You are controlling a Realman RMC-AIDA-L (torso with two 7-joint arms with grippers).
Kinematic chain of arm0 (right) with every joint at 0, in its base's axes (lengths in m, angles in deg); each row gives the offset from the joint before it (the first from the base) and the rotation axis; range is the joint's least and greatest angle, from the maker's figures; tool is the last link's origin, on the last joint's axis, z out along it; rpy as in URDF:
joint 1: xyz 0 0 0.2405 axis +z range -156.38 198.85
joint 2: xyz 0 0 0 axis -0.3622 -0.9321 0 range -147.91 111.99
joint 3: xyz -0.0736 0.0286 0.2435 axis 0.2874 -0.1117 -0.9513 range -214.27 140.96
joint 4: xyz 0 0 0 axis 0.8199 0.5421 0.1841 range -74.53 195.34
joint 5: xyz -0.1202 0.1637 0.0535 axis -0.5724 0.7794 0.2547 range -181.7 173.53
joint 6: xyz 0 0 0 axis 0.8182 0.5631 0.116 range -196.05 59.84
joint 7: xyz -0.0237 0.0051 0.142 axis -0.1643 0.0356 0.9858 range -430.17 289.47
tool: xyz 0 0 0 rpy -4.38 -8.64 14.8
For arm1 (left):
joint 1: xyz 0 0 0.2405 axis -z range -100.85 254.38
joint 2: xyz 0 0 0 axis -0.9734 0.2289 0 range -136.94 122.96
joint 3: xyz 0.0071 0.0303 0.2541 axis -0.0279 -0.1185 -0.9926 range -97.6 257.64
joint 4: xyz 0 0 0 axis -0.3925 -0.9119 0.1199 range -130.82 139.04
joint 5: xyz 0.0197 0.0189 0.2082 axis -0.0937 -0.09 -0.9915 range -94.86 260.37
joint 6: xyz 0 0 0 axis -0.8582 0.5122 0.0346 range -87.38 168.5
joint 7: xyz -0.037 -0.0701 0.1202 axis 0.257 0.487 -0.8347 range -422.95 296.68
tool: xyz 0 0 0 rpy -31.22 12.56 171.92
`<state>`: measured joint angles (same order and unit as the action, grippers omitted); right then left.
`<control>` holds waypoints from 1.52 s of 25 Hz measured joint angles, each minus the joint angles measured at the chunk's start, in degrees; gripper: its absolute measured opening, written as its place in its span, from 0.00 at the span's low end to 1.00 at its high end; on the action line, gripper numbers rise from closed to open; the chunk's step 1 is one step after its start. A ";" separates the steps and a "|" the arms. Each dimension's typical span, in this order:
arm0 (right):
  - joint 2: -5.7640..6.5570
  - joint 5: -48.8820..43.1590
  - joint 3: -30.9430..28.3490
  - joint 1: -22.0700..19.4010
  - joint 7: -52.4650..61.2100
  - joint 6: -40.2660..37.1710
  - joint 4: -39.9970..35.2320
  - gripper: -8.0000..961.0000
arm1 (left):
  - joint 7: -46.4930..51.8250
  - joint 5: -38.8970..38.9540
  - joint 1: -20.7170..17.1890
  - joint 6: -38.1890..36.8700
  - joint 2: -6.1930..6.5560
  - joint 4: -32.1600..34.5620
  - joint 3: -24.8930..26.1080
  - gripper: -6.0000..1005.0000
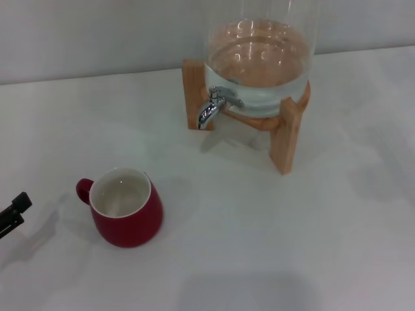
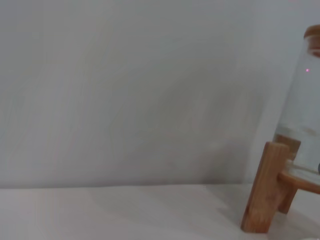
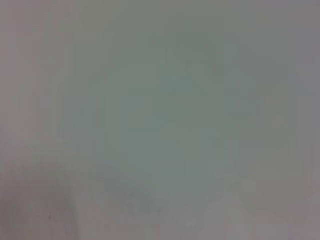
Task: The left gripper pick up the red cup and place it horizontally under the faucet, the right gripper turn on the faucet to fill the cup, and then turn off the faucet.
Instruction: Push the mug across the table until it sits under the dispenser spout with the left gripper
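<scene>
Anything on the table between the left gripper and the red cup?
Nothing. In the head view, only bare white table separates the left gripper, at the left edge, from the red cup.

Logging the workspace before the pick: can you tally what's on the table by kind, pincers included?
Cups: 1, the red cup, upright and empty
Dispensers: 1, the glass dispenser on its wooden stand, with the faucet
Pincers in view: 1, the left pincer at the table's left edge
Total: 3
</scene>
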<state>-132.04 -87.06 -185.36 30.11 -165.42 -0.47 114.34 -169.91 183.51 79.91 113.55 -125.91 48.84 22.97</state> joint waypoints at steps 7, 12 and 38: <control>0.03 0.01 -0.04 0.00 -0.03 -0.10 -0.21 0.75 | 1.91 -4.27 2.12 -3.07 -0.03 -0.05 -0.08 0.86; -0.08 0.02 -0.76 0.00 -0.03 -0.13 -0.23 0.75 | 3.69 -8.27 3.80 -4.51 -0.16 -0.03 -0.25 0.86; -0.53 0.20 -1.38 0.09 -0.66 -0.13 -0.54 0.75 | 9.40 -16.21 6.66 -6.10 -0.16 2.46 -0.35 0.86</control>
<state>-132.57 -86.86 -186.74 30.20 -166.08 -0.61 113.80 -160.52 167.30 86.57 107.45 -126.07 51.29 22.62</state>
